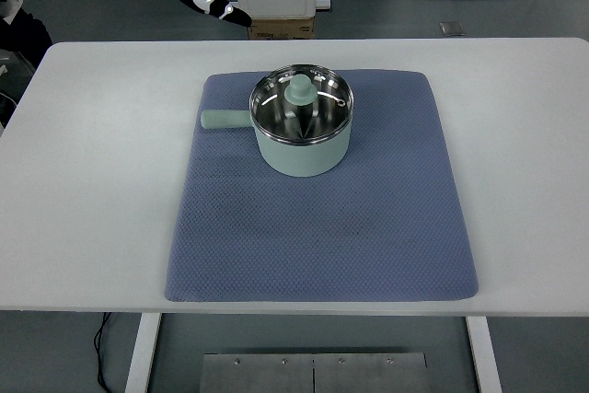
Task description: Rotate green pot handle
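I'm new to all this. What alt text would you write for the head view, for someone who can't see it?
A pale green pot with a glass lid sits on a blue mat on a white table, its handle pointing left. The robot's left hand is raised at the picture's top left, beyond the table and touching nothing.

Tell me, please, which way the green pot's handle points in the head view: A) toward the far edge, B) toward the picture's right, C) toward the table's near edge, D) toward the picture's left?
D: the handle sticks out from the green pot toward the picture's left, over the blue mat.
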